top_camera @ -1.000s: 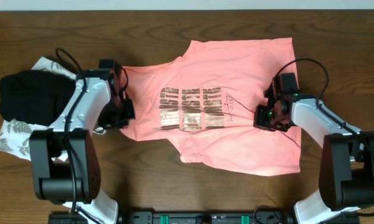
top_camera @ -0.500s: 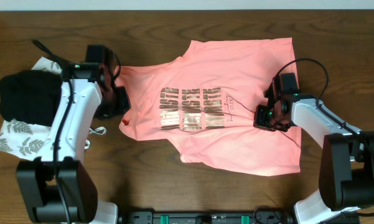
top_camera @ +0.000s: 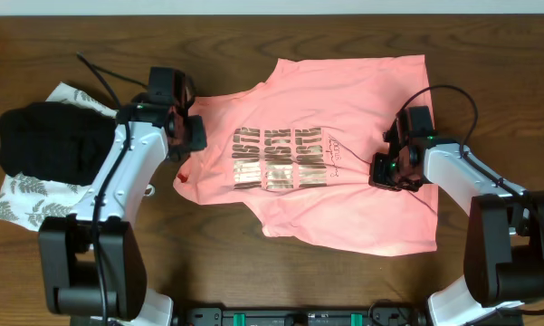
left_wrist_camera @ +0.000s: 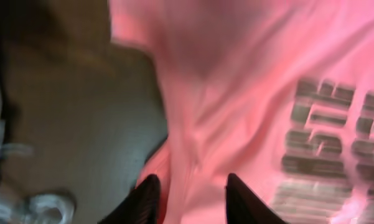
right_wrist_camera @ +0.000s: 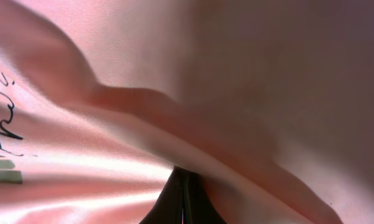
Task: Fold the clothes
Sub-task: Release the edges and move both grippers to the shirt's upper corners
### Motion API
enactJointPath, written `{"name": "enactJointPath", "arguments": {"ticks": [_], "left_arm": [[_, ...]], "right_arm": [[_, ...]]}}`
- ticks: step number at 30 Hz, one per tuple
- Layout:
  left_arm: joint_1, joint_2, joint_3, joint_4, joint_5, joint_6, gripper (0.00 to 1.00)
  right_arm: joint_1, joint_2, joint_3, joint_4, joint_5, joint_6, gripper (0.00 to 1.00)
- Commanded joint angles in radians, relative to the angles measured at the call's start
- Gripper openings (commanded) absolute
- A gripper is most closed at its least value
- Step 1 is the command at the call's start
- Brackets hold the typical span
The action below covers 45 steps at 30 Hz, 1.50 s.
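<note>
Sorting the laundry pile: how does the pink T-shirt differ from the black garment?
The pink T-shirt lies spread open mid-table; the black garment sits bundled at the left. The T-shirt carries bronze lettering; the black one looks plain. The black one rests on a leaf-print cloth; the T-shirt on the table. Both are garments.

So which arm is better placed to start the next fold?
Probably right: the right gripper is shut on a pinch of T-shirt near its right side, while the left gripper has its jaws apart over the left edge.
</note>
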Motion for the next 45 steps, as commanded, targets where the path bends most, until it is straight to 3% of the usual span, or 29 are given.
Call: {"name": "enactJointPath", "arguments": {"ticks": [1,11,24,32,45], "left_arm": [[-0.011,0.079,0.003,0.058,0.049,0.058,0.27],[-0.024,0.219,0.003,0.290,0.071,0.099,0.06],[-0.021,0.453,0.020,0.549,0.065,0.132,0.06],[-0.012,0.486,0.061,0.804,-0.043,0.132,0.06],[0.000,0.486,0.225,0.795,-0.129,0.151,0.07]], "right_arm": [[0.010,0.011,-0.036,0.006,0.125,-0.079,0.03],[0.010,-0.208,-0.032,0.025,0.087,-0.143,0.01],[0.010,-0.280,-0.032,0.056,0.069,-0.152,0.01],[0.010,-0.220,-0.032,0.141,0.069,-0.043,0.01],[0.011,0.074,-0.032,0.186,-0.039,-0.029,0.01]]}}
